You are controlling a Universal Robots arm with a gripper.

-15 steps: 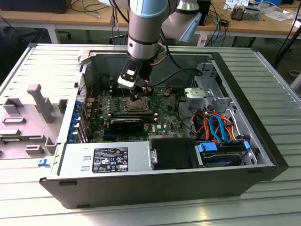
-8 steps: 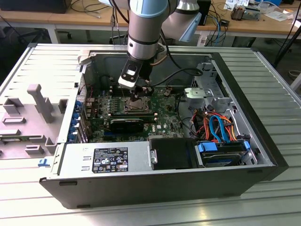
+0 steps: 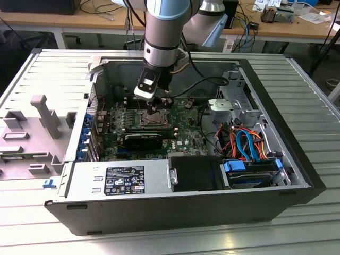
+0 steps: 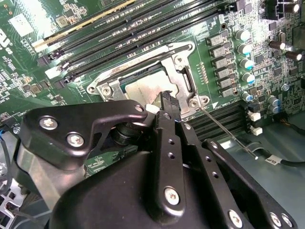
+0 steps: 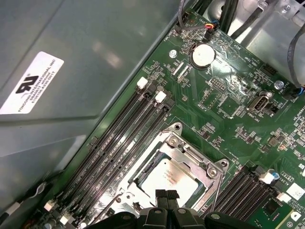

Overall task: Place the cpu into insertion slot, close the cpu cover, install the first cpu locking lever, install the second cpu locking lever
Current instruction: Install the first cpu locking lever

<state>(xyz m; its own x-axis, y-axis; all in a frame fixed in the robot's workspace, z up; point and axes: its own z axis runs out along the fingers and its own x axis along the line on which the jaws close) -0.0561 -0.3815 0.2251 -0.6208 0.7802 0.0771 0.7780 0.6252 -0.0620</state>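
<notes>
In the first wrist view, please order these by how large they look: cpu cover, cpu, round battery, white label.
Largest: the cpu cover.
Then the cpu and the white label, which look about alike, so I do not rank them.
Smallest: the round battery.

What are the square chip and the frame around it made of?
The cpu top looks like dull grey metal, matte with a soft sheen. The cpu cover looks like brighter bare metal, maybe steel: it glints at its bent edges.
</notes>
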